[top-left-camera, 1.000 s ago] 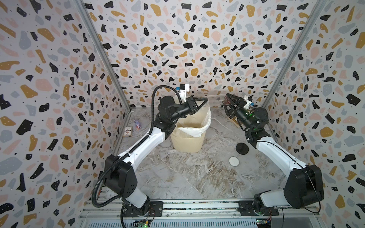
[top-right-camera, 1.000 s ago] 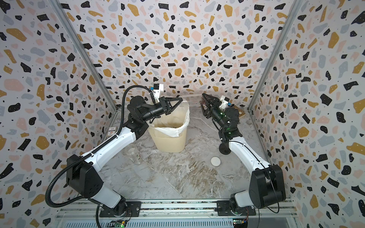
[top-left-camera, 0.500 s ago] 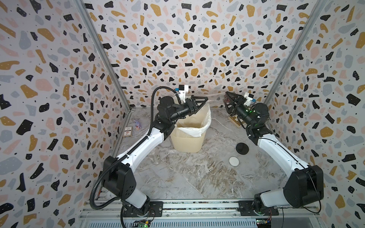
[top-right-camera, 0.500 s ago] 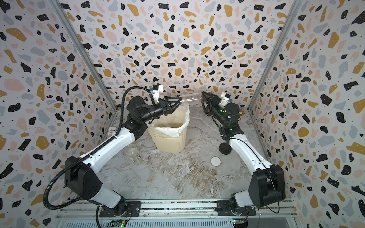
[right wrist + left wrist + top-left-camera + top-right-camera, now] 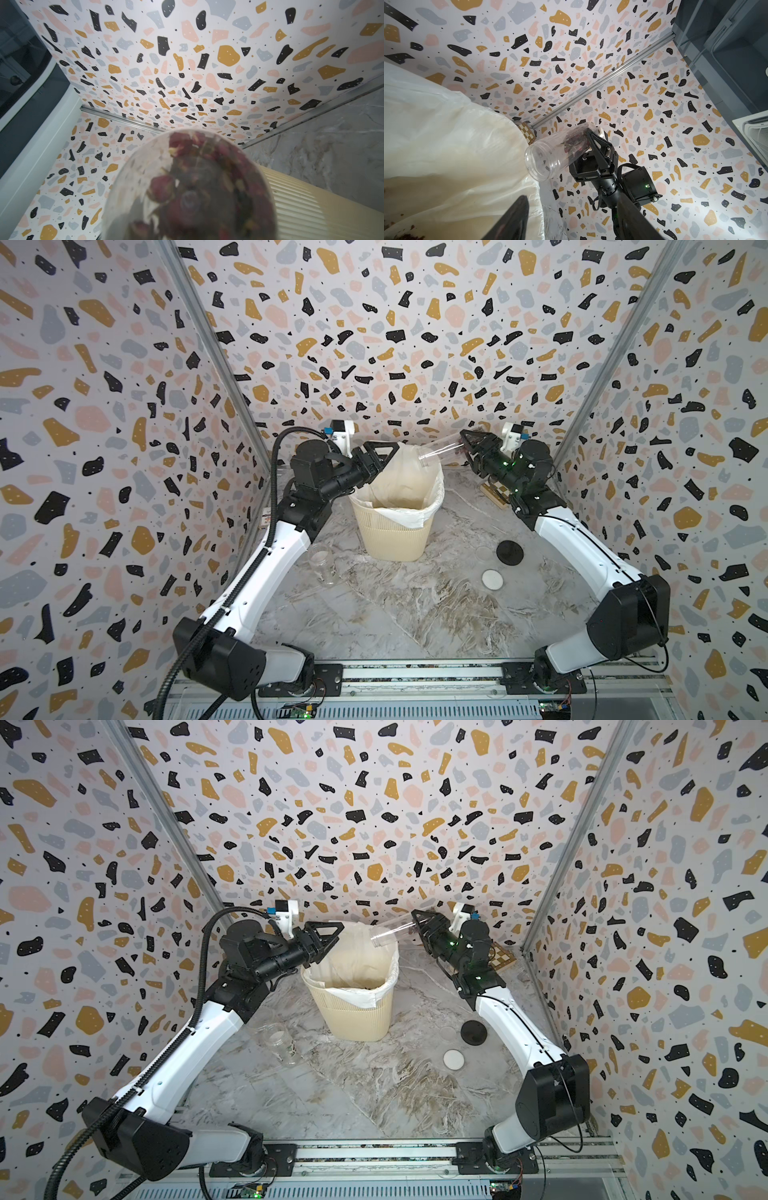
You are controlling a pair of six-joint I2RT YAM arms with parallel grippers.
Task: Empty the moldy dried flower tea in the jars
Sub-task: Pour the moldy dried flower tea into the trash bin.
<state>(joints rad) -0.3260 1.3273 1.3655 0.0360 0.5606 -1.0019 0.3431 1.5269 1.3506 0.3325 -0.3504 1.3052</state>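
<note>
- Moldy dried flower tea (image 5: 575,143): dark red buds and petals bunched at the closed end of the tall slim jar (image 5: 440,450), none at the mouth
- Jar is lidless and held above the tabletop (image 5: 415,614), lying near level with the mouth dipped slightly over the far rim of the cream ribbed bin (image 5: 395,539)
- Right claw (image 5: 466,447) is pinching the jar around its base end, right where the tea sits
- Left claw (image 5: 384,454) is spread and empty, beside the raised bag liner (image 5: 407,472) on the bin's other side
- A few reddish bits are in the liner, per the left wrist view
- Medium clear jar (image 5: 280,1042) stands open on the tabletop by the left arm and looks empty
- Black lid (image 5: 509,551), white lid (image 5: 492,580) and a clear lid (image 5: 484,552) lie near the right arm
- Handling guess: the tea is light, dry and loose, but buds can clump or cling to the wall, so it likely needs a steeper tilt or a shake
- The jar looks like thin, smooth, light plastic, so it can slip or turn in the pinch
- Base-end hold is the right spot, since it leaves the mouth free and points it down into the bin
- Risk: the mouth is close to the rim, so bits could land outside
</note>
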